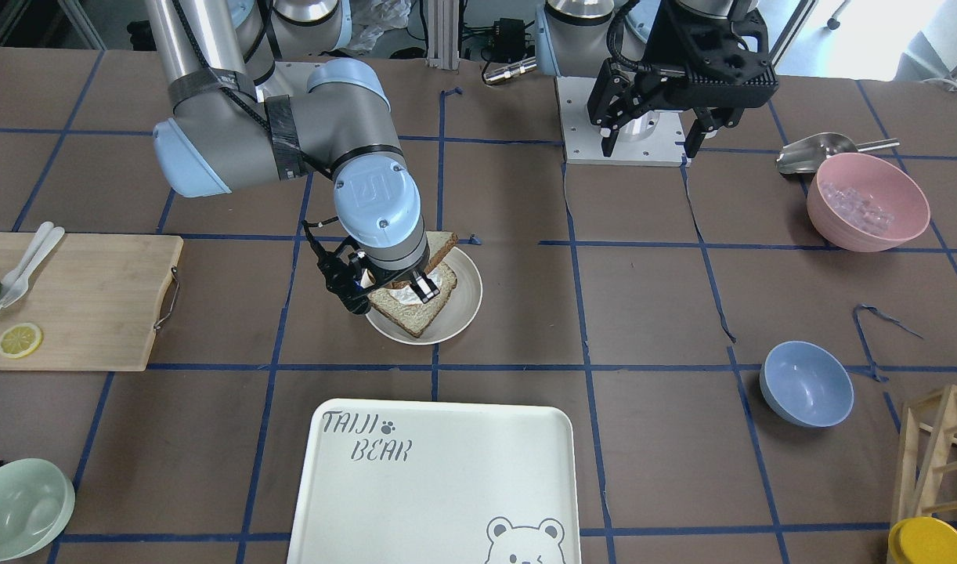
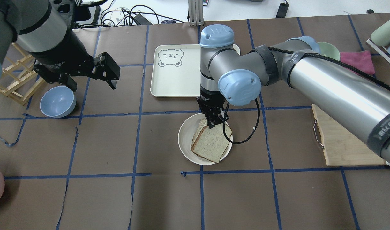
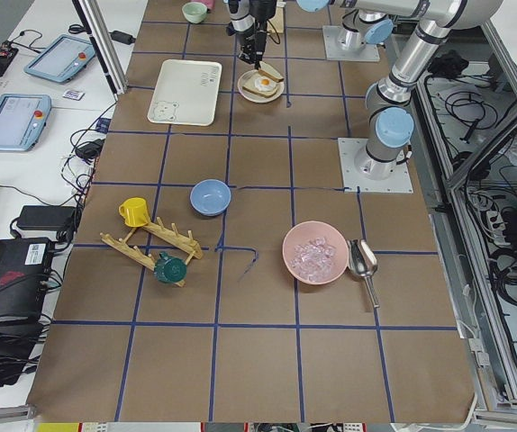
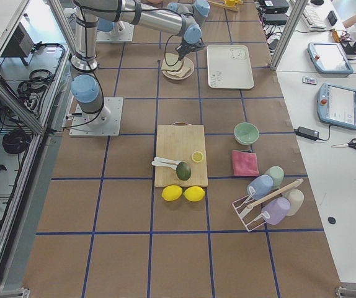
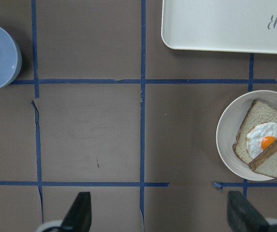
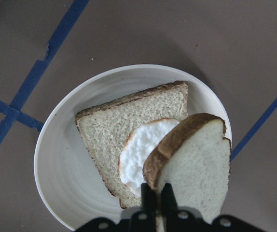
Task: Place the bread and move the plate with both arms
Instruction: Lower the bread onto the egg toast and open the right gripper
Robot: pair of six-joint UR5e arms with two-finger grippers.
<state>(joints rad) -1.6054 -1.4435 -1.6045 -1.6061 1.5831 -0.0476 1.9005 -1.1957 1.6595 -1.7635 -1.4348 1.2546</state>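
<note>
A round cream plate sits at mid-table and holds a bread slice topped with a fried egg. My right gripper is shut on the far edge of a plain bread slice and holds it tilted over the egg slice. The wrist view shows the held bread between the pads, just above the egg. The plate and the held bread show partly behind the right wrist. My left gripper is open and empty. It hovers high near the blue bowl, well away from the plate.
A white bear-print tray lies just beyond the plate. A blue bowl and a wooden rack are beyond the left arm. A cutting board lies to the plate's right. A pink bowl holds ice.
</note>
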